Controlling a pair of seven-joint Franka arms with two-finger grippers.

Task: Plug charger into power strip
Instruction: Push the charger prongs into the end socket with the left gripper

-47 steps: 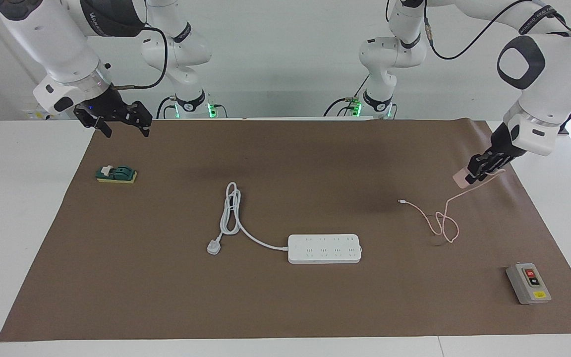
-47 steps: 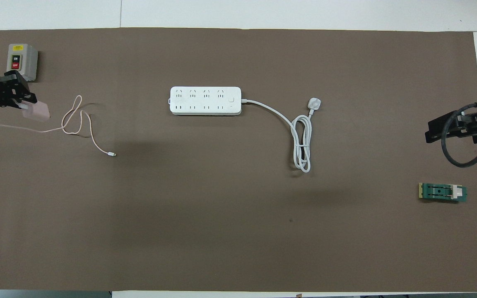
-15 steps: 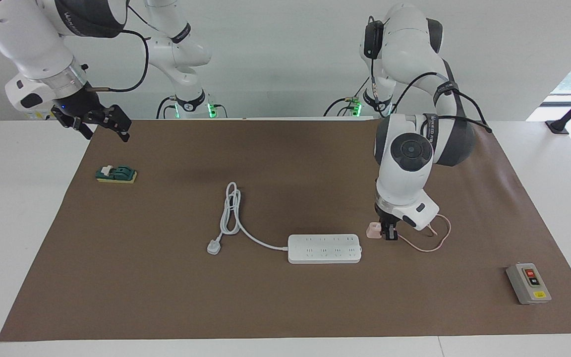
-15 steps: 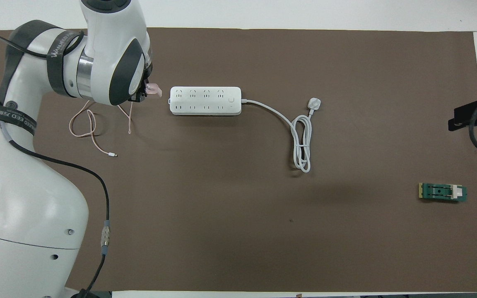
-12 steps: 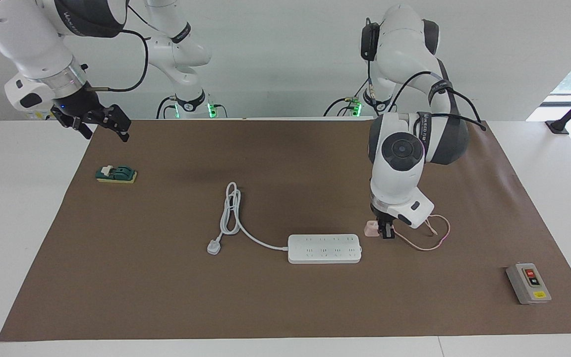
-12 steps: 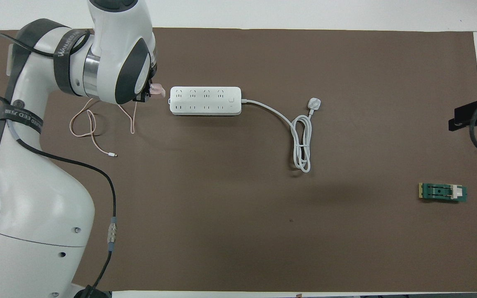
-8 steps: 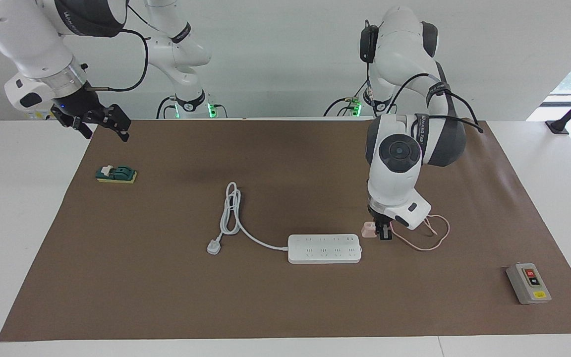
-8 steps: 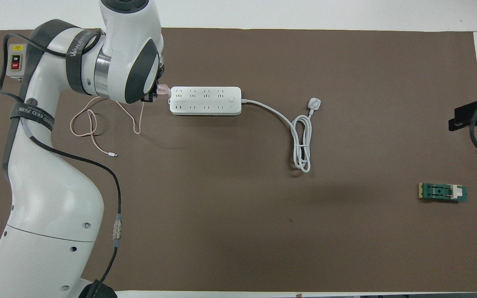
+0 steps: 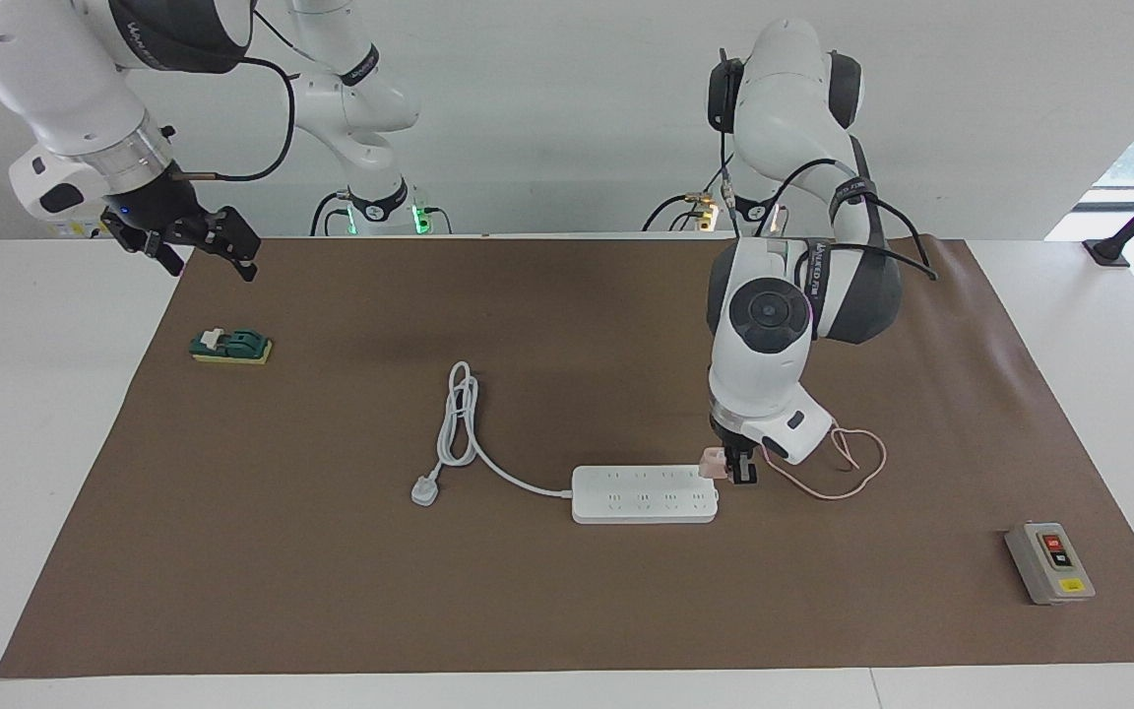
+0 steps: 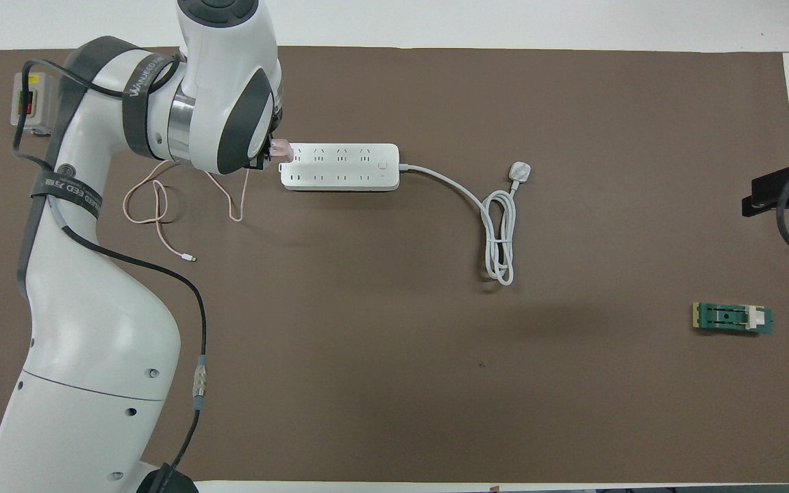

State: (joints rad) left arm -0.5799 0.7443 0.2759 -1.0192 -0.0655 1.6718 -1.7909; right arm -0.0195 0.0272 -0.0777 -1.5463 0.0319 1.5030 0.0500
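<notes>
The white power strip point(image 9: 644, 493) lies flat mid-table and also shows in the overhead view point(image 10: 340, 166). My left gripper point(image 9: 732, 467) is shut on the pale pink charger point(image 9: 713, 463) and holds it low over the strip's end toward the left arm's end of the table. From above the charger point(image 10: 281, 150) overlaps that end of the strip, and the arm hides most of the left gripper point(image 10: 266, 157). The thin pink cable point(image 10: 155, 205) trails on the mat to its white connector point(image 10: 191, 259). My right gripper point(image 9: 195, 241) waits open above the mat's edge.
The strip's thick white cord and three-pin plug point(image 9: 424, 489) lie toward the right arm's end. A green and yellow block point(image 9: 231, 347) sits near the right gripper. A grey button box point(image 9: 1048, 562) sits at the left arm's end, farther from the robots.
My left gripper has carried the charger sideways from near the button box to over the strip's end. The pink cable has dragged along. The right arm has moved slightly toward its own end of the table.
</notes>
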